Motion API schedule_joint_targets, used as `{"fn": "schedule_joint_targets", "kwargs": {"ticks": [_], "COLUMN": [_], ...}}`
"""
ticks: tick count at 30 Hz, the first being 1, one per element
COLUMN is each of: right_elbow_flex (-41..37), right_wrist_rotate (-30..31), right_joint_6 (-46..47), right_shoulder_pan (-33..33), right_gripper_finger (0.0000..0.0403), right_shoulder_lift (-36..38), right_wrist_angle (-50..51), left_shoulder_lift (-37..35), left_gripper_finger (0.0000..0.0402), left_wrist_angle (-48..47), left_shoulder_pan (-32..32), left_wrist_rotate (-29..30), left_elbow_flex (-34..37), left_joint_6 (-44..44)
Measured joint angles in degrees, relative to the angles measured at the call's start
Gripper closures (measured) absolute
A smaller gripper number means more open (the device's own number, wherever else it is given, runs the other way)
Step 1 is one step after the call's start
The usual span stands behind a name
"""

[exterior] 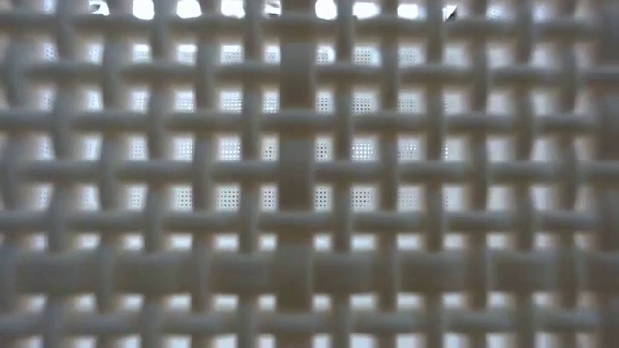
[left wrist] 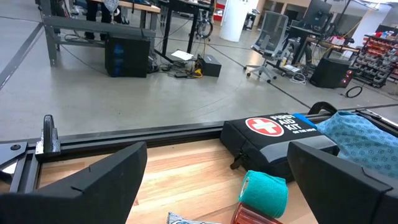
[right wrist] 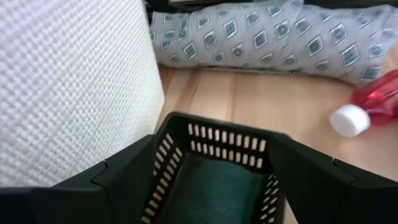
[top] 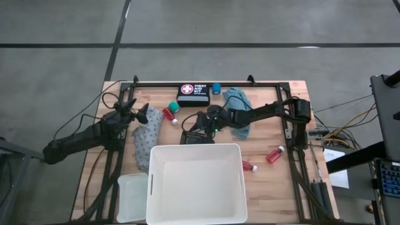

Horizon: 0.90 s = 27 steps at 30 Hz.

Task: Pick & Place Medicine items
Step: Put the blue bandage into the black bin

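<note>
Two arms reach over the desk (top: 275, 187), and nearest the front edge stands a big white tub (top: 195, 184) with a smaller translucent tub (top: 132, 197) touching its left side. The low view shows only a blurred white weave filling the frame.

Just right of the big tub lie two red bottles, one (top: 249, 166) against its wall and another (top: 275, 154) a little farther right. Behind the tub's back wall sits the black mesh tray (right wrist: 217, 168), and the right claw (top: 201, 125) hovers over it; in the right wrist view its dark fingers (right wrist: 323, 186) stand wide apart either side of the tray, holding nothing. A dark green pad (right wrist: 208, 196) shows inside the tray.

Left of the tray, the grey patterned cloth (top: 145, 142) lies along the desk, with a third red bottle (top: 170, 114) near its upper end. The left claw (top: 139, 115) hangs just above that cloth end, its fingers (left wrist: 102, 180) spread wide and empty. A green tub (top: 174, 106) lies touching the bottle's far end.

Farther back, the teal cloth (top: 239, 106) lies partly under the right arm. At the desk's far edge rests a black first aid kit (top: 194, 94), with a blue tub (top: 216, 88) just beside its right end.
</note>
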<state>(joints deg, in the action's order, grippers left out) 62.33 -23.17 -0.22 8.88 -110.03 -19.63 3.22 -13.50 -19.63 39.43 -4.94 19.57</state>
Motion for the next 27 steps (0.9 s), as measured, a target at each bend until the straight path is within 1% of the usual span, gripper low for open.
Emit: {"fn": "schedule_joint_targets", "kwargs": {"ticks": [5, 16, 21, 27], "right_elbow_flex": [-0.1, -0.6, -0.6, -0.6], "right_wrist_rotate": [1.6, 2.4, 4.5, 7.4], "right_joint_6": [-1.6, -2.2, -4.6, -5.0], "right_shoulder_pan": [0.0, 0.0, 0.0, 0.0], "right_gripper_finger": [0.0101, 0.0101, 0.0101, 0.0101], "right_shoulder_lift": [2.3, 5.4, 7.9, 12.0], "right_wrist_angle": [2.8, 6.8, 11.4, 18.5], "left_shoulder_lift": [0.0, 0.0, 0.0, 0.0], "left_gripper_finger": [0.0009, 0.0009, 0.0009, 0.0009], "left_wrist_angle": [0.0, 0.0, 0.0, 0.0], "left_shoulder_pan": [0.0, 0.0, 0.0, 0.0], "left_wrist_rotate": [0.0, 0.0, 0.0, 0.0], "left_elbow_flex": [0.0, 0.0, 0.0, 0.0], "left_joint_6": [0.0, 0.0, 0.0, 0.0]}}
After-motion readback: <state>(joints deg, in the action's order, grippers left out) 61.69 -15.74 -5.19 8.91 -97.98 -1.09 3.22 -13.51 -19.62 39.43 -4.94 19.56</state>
